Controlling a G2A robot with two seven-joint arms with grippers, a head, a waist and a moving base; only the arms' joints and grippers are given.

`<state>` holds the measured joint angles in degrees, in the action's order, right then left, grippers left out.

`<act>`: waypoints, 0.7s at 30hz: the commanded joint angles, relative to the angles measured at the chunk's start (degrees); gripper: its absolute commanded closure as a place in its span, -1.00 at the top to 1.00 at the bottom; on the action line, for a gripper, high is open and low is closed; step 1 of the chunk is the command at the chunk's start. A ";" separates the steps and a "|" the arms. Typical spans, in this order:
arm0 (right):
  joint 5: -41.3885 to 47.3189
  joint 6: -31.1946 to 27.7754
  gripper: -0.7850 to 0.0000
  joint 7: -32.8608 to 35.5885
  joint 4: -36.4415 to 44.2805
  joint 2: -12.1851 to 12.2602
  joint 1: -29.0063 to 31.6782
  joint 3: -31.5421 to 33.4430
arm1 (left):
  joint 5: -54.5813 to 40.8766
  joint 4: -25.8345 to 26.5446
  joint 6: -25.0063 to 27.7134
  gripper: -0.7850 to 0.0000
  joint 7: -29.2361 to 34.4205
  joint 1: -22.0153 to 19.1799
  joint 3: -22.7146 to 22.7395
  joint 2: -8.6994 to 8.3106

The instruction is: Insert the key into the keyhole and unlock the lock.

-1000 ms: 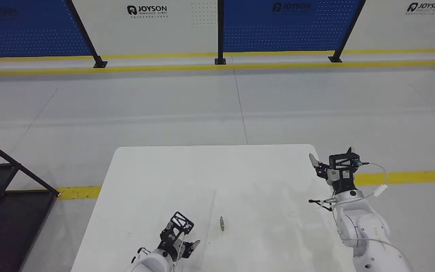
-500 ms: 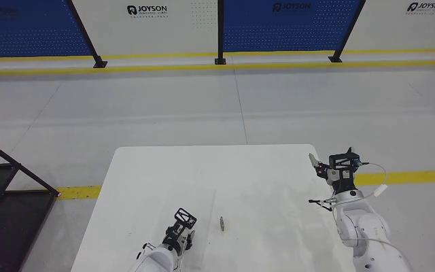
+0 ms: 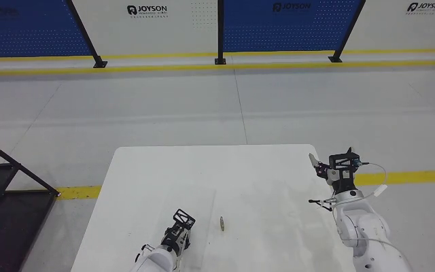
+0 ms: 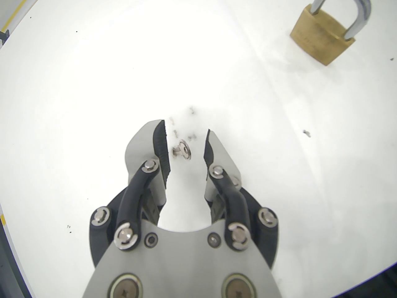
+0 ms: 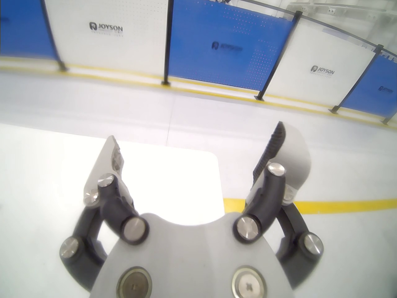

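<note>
Over the last second the left pincer (image 4: pixel 185 128) has drawn its fingers closer together and settled low over the near part of the counter (image 3: pixel 258 177); the right arm has kept its place. The left pincer is released, fingers partly apart, with the small silver key (image 4: pixel 183 151) lying on the counter between them, close to one pad. The brass padlock (image 4: pixel 325 32) sits near, to its right. The right pincer (image 5: pixel 195 133) is spread wide by the counter's far right corner.

Key (image 4: pixel 182 149) tiny, its blade indistinct
</note>
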<state>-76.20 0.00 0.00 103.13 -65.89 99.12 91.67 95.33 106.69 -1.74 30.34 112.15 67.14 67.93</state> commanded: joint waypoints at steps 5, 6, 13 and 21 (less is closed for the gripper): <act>0.00 0.00 1.00 0.00 0.00 0.00 0.00 0.00 | 0.03 0.05 -0.05 -0.43 -0.37 0.23 0.02 -0.01; 0.00 0.00 1.00 0.00 0.00 0.00 0.00 0.00 | 0.07 0.10 -0.11 -0.44 -0.44 0.26 0.02 -0.01; 0.00 0.00 1.00 0.00 0.00 0.00 0.00 0.00 | 0.31 0.00 -0.37 -0.46 -0.68 0.56 0.25 -0.04; 0.00 0.00 1.00 0.00 0.00 0.00 0.00 0.00 | -0.08 -0.03 -0.17 -0.55 -0.67 0.73 0.75 -0.09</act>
<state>-76.20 0.00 0.00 103.13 -65.89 99.12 91.67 95.29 106.69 -1.96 29.65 112.92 67.84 67.84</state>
